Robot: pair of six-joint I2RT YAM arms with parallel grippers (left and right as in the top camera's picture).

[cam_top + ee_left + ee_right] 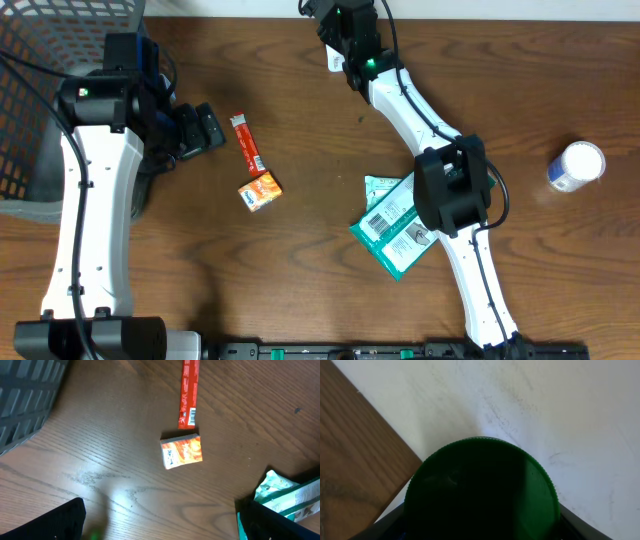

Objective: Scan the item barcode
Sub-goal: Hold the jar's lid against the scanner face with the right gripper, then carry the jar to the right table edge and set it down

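My right gripper reaches to the table's far edge and is shut on a round green-lidded container. The lid fills the space between the jaws in the right wrist view, in front of a white wall. From overhead only a small white bit of the container shows beside the gripper; no barcode can be seen on it. My left gripper hovers wide open at the left, and nothing lies between its dark fingertips. Ahead of it lie an orange box and a red stick packet.
A teal pouch with a barcode label lies under my right arm's elbow; its edge shows in the left wrist view. A white bottle stands at the right. A plastic basket stands at the far left corner.
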